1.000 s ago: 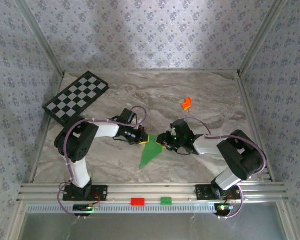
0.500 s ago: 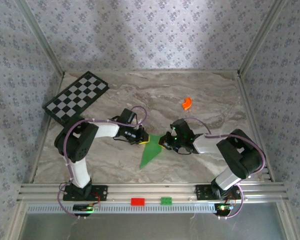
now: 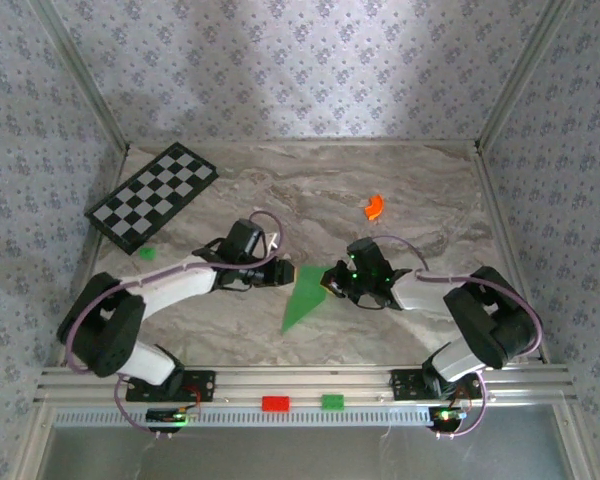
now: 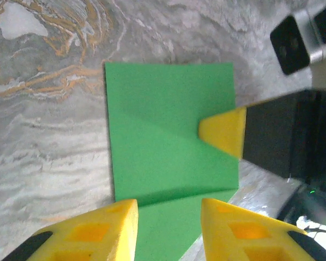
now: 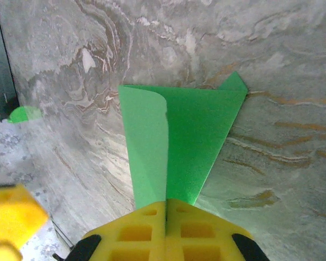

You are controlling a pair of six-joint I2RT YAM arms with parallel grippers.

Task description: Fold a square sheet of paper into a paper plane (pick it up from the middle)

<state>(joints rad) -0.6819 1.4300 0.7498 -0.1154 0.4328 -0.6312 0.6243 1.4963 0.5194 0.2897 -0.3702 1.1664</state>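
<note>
A robotics lab test cell: a marble-patterned worktop (image 3: 400, 180) is boxed in by floral-patterned wall panels (image 3: 280, 70). A left arm (image 3: 170, 283) and a right arm (image 3: 435, 293) are bolted to an aluminium rail (image 3: 310, 378), and a checkered board (image 3: 155, 195) lies at the far left.

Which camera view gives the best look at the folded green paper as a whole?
Top external: the green paper lies in full outline, a narrow triangle. Left wrist crops its lower part. Right wrist shows a curled flap, the paper ending in the shut right gripper.

Marble table (image 3: 380, 180): green paper (image 3: 302, 298), checkered board (image 3: 155, 195)
</note>
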